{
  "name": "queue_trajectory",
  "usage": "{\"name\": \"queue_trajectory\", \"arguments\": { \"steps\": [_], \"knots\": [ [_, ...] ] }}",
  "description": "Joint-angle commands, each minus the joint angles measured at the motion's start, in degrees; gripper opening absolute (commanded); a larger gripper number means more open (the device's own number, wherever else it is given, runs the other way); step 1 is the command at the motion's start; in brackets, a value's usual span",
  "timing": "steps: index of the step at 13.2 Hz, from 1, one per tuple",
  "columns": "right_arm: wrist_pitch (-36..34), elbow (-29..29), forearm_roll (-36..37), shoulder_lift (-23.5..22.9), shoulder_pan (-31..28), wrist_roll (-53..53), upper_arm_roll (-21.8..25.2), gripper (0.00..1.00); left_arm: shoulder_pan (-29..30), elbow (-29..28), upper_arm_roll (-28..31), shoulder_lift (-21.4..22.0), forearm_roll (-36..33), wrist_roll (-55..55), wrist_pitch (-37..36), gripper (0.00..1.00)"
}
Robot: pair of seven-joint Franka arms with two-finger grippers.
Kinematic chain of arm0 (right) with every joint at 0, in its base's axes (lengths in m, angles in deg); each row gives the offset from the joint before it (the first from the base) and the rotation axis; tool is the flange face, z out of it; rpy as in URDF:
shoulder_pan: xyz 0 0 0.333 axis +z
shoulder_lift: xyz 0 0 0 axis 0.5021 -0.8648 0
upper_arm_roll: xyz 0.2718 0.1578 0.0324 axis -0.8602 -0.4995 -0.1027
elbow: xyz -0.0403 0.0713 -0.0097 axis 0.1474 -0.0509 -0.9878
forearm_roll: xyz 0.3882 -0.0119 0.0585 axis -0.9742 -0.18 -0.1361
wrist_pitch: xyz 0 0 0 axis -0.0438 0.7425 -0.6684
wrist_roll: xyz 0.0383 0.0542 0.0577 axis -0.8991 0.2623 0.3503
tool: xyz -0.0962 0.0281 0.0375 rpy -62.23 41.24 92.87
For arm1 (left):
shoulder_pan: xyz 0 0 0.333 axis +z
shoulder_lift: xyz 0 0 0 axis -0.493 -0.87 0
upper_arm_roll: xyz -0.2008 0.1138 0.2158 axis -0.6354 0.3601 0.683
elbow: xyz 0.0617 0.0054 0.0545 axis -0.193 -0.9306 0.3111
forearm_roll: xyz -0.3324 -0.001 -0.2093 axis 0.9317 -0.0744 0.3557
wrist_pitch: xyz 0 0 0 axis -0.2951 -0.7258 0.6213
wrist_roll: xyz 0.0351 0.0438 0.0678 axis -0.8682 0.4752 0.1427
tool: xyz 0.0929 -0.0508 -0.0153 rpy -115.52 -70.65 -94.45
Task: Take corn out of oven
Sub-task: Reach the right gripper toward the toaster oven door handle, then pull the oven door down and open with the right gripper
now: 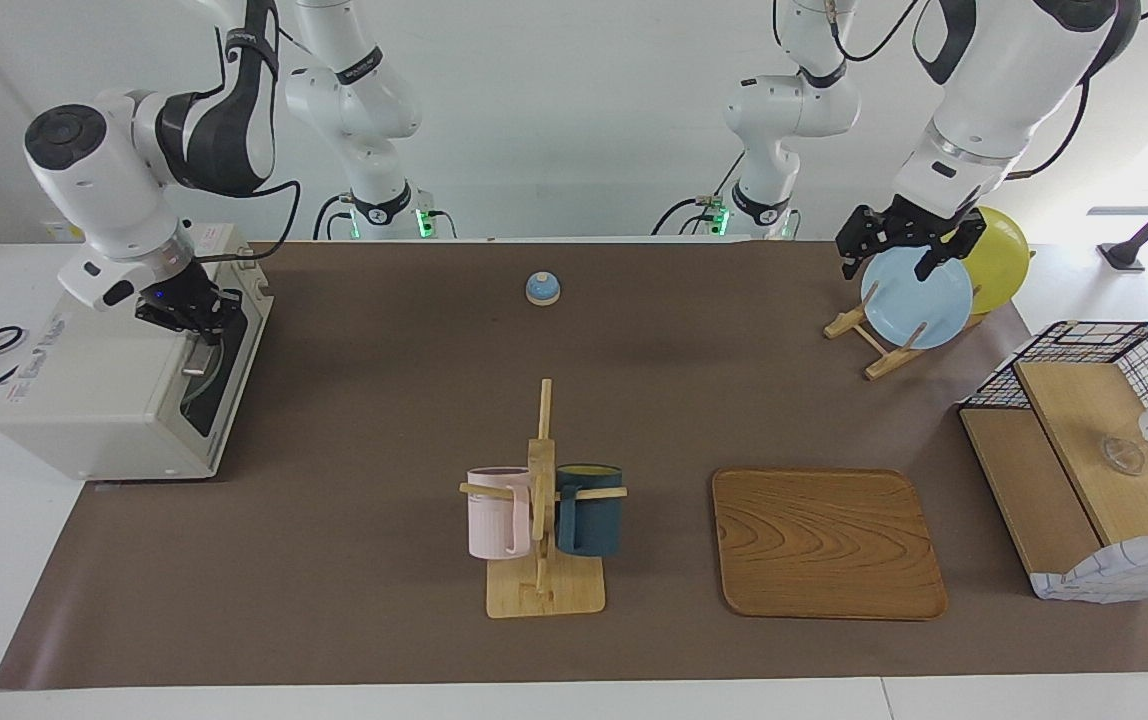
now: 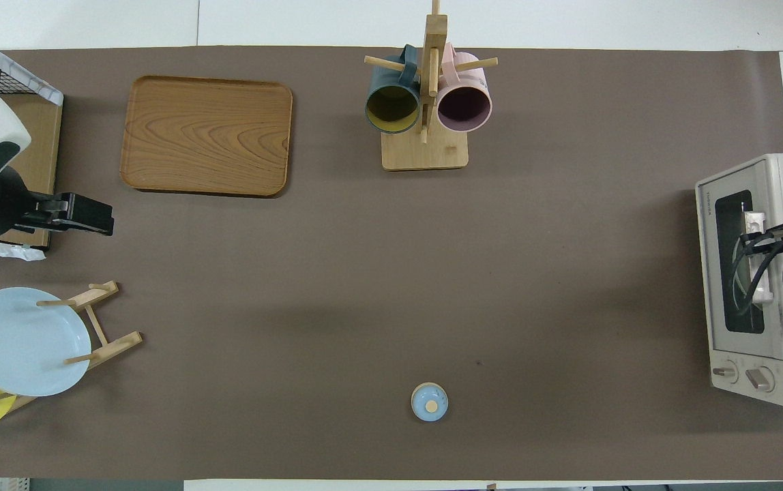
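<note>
Mugs [image 1: 544, 510] hung clear while the right tool [image 1: 196, 330], clamped on the oven [image 1: 114, 400] handle, risked slipping off; left tool [image 1: 899, 240], fingers apart, waited over bare mat.

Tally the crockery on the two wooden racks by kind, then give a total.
Mugs: 2, pink mug and dark teal mug
Plates: 2, light blue plate and yellow plate
Total: 4
</note>
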Motion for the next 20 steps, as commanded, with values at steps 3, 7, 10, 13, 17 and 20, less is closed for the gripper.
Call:
{"name": "queue_trajectory", "arguments": {
  "steps": [3, 7, 10, 13, 17, 20],
  "knots": [
    [2.0, -3.5, 0.5, 0.3, 0.8, 4.3, -0.7, 0.0, 0.6, -0.5, -0.4, 0.6, -1.0, -0.9, -0.3, 1.0],
    [4.2, -5.0, 0.2, -0.1, 2.7, 6.5, -0.7, 0.0, 0.6, -0.7, -0.3, 0.6, -0.9, -0.7, -0.1, 1.0],
    [5.5, -5.0, -0.3, -1.6, 4.0, 8.2, -0.8, 0.0, 0.6, -1.1, -0.3, 0.7, -0.9, -0.6, -0.2, 1.0],
    [6.4, -5.1, -0.3, -2.0, 6.6, 11.1, -0.8, 0.0, 0.6, -1.2, -0.2, 0.7, -0.8, -0.7, -0.1, 1.0],
    [9.3, -5.5, -0.7, -5.0, 6.7, 12.3, -0.9, 0.0, 0.7, -1.2, -0.2, 0.7, -0.7, -0.7, -0.1, 1.0],
    [15.0, -8.5, -0.7, -5.8, 6.9, 12.3, -1.2, 0.0, 0.7, -1.2, -0.2, 0.7, -0.6, -0.5, 0.0, 1.0]
  ]
}}
